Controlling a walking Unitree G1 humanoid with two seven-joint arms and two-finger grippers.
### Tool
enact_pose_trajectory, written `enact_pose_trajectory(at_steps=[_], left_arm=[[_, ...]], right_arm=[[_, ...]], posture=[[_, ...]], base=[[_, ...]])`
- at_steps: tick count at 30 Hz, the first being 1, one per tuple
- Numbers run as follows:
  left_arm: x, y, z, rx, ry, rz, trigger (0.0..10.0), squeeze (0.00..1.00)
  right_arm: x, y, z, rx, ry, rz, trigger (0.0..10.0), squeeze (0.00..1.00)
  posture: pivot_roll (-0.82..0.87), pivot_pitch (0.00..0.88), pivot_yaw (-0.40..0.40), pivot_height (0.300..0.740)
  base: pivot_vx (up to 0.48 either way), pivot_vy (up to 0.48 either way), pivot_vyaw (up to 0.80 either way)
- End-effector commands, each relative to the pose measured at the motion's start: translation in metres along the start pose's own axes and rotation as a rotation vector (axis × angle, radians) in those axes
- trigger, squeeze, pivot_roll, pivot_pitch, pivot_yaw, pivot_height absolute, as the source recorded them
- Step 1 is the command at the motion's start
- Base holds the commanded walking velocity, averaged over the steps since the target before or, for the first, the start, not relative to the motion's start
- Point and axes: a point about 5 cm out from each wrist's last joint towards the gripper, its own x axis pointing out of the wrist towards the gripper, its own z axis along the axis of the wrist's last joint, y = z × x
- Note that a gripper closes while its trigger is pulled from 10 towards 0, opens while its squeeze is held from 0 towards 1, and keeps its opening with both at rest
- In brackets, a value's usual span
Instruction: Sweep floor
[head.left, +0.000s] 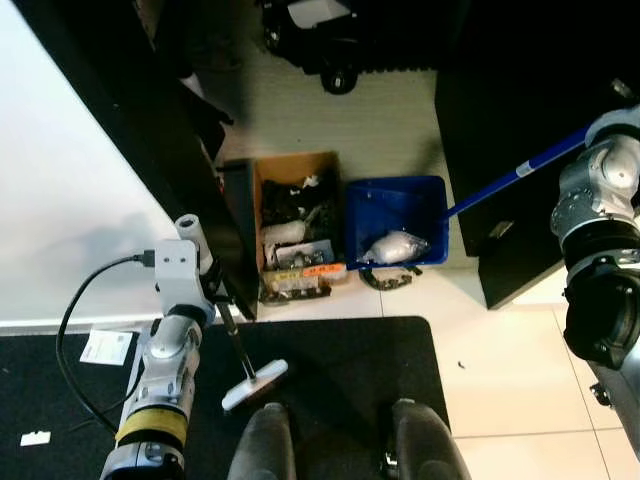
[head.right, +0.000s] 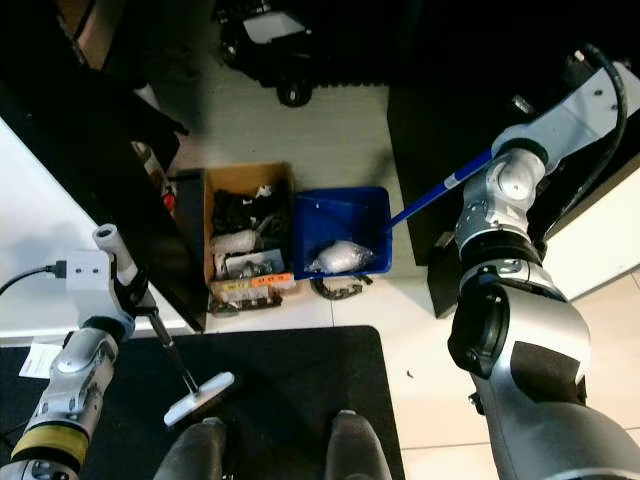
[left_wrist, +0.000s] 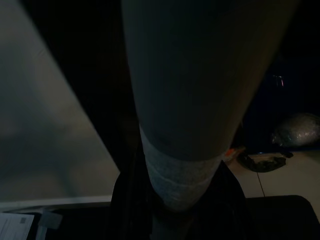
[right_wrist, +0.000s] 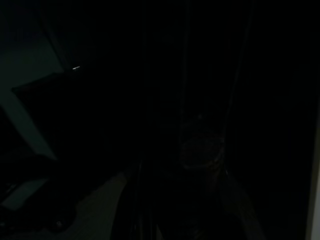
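Note:
A small broom has a thin dark handle (head.left: 235, 340) and a white head (head.left: 255, 385) resting on the black mat (head.left: 350, 370). My left gripper (head.left: 213, 290) is shut on the top of that handle, which looms as a grey taped pole (left_wrist: 180, 165) in the left wrist view. A blue dustpan (head.left: 395, 215) sits on the pale floor ahead, holding a crumpled clear wad (head.left: 395, 247). Its long blue handle (head.left: 510, 175) rises to the right into my right gripper (head.right: 488, 158), whose fingers are lost in shadow. The right wrist view is almost black.
An open cardboard box (head.left: 295, 225) of clutter stands just left of the dustpan. A black panel (head.left: 170, 150) runs along the left, a black cabinet (head.left: 510, 230) on the right. A dark curved object (head.left: 390, 280) lies before the dustpan. Paper scraps (head.left: 107, 347) lie at the mat's left edge.

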Motion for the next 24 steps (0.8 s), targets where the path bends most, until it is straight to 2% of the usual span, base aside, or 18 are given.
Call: enact_pose_trajectory(at_steps=[1, 8, 24], left_arm=[[-0.0039, 0.0006, -0.0073, -0.007, 0.022, 0.006, 10.0, 0.0], [-0.004, 0.0005, -0.0055, -0.011, 0.012, 0.007, 10.0, 0.0], [-0.0058, -0.0012, -0.0028, -0.036, -0.024, 0.018, 10.0, 0.0]], right_arm=[[0.005, 0.0017, 0.0141, 0.048, -0.064, -0.012, 10.0, 0.0], [0.0047, 0.0036, 0.0139, 0.054, -0.062, -0.009, 10.0, 0.0], [0.0049, 0.008, 0.015, 0.064, -0.06, 0.005, 10.0, 0.0]], posture=[[0.02, 0.077, -0.044, 0.74], [0.03, 0.078, -0.043, 0.74], [0.03, 0.079, -0.045, 0.74]], base=[[0.48, 0.0, 0.0], [0.422, 0.0, 0.0], [0.0, 0.0, 0.0]])
